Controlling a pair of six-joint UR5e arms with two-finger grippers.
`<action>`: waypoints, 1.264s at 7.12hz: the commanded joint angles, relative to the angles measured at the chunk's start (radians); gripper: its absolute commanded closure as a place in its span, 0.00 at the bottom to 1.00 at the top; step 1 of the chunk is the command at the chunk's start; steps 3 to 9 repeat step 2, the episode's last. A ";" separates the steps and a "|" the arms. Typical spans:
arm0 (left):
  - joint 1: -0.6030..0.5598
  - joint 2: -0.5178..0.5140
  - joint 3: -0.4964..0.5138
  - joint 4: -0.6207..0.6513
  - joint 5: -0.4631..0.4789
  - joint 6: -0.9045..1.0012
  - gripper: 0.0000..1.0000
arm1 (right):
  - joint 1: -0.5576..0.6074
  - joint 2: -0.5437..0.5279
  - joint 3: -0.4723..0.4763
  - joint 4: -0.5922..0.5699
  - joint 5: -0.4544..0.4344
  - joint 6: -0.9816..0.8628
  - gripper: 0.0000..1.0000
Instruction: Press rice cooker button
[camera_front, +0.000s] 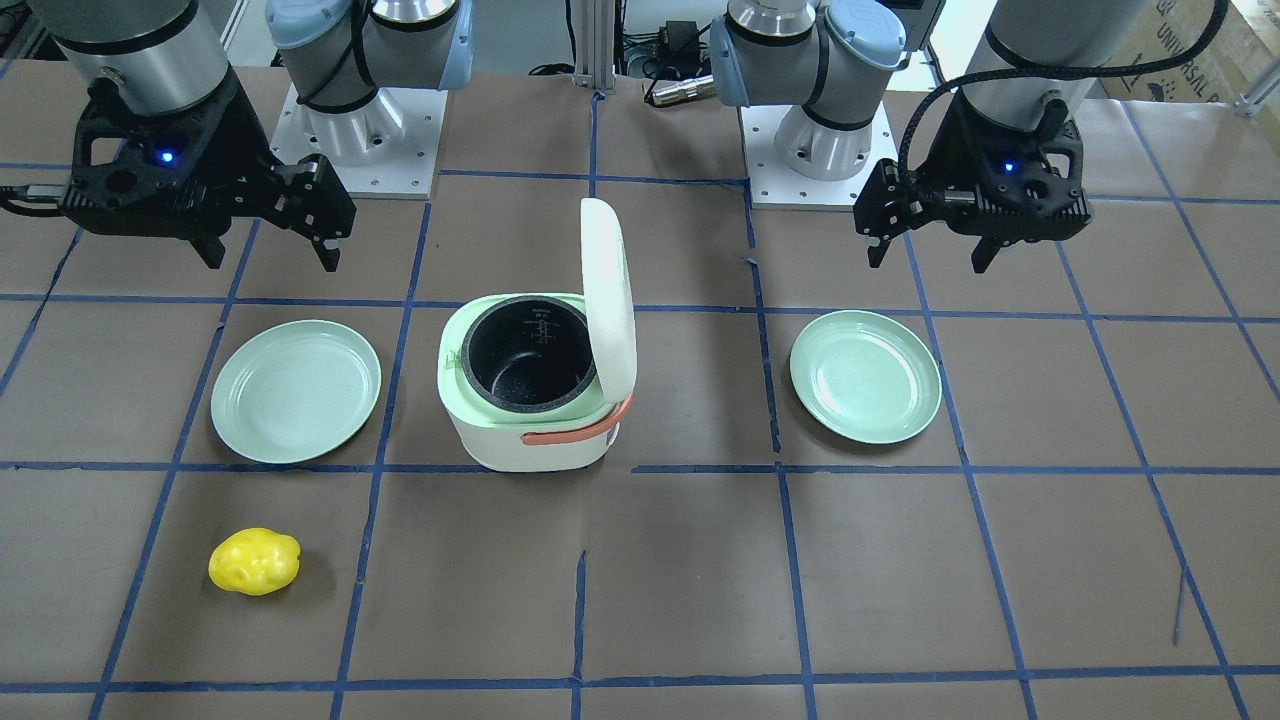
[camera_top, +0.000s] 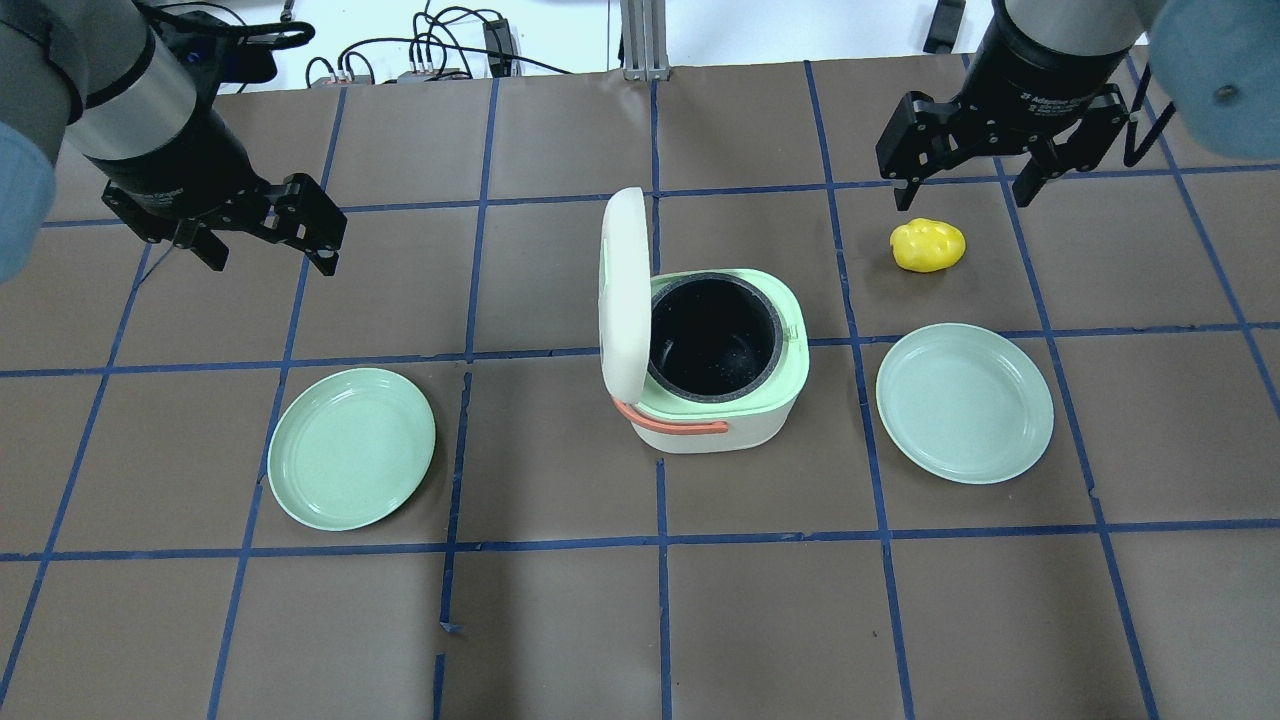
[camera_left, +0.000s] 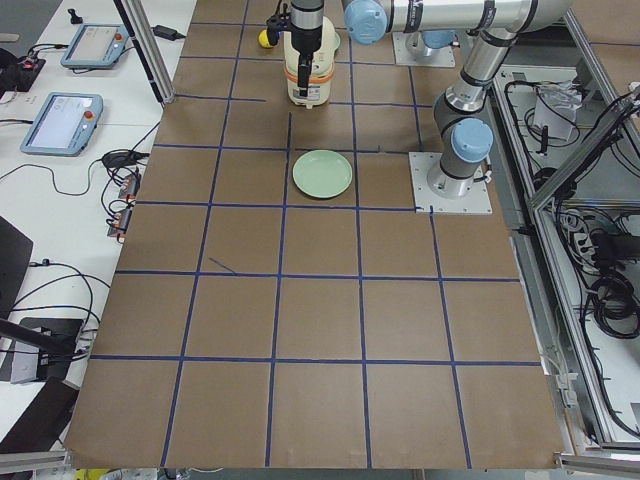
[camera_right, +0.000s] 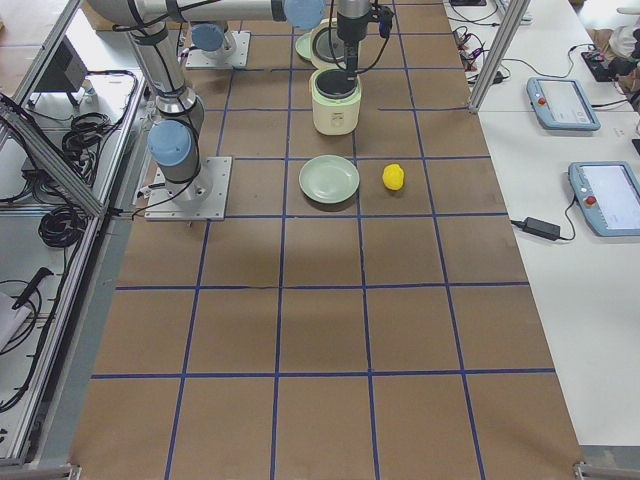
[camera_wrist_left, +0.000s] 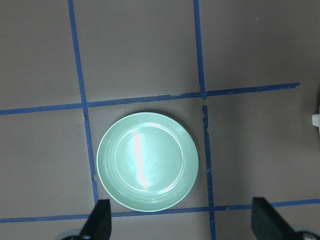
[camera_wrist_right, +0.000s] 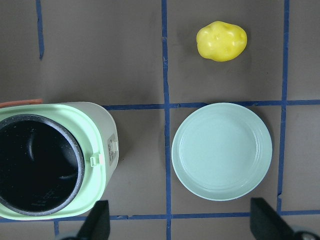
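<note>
Left gripper (camera_top: 270, 255) and right gripper (camera_top: 965, 195) hovering, jaws spread; cooker (camera_top: 760, 425) sitting open between them.
Lid (camera_top: 625, 290) is standing upright on the left-jaw side; pot (camera_top: 712, 335) is showing a bare black inside. Left plate (camera_top: 352, 447) and right plate (camera_top: 965, 402) are lying bare-faced, one near each pair of jaws; potato (camera_top: 928, 245) is sitting on the table beside the right jaws.

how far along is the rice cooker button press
Done, it seems: the rice cooker has its lid upright and open, the pot exposed, which suggests the release button was pressed. In hand: nothing; the left gripper and right gripper hang open, empty, apart from the cooker. Left: probably nothing, though I cannot make out the button itself.
</note>
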 joint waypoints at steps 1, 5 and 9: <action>-0.001 0.000 0.000 0.000 0.000 0.000 0.00 | 0.000 0.000 0.001 0.000 0.000 0.000 0.01; 0.000 0.000 0.000 0.000 0.000 0.000 0.00 | 0.000 0.000 0.001 0.000 0.000 0.000 0.01; 0.000 0.000 0.000 0.000 0.000 0.000 0.00 | 0.000 0.000 0.001 0.000 0.000 0.000 0.01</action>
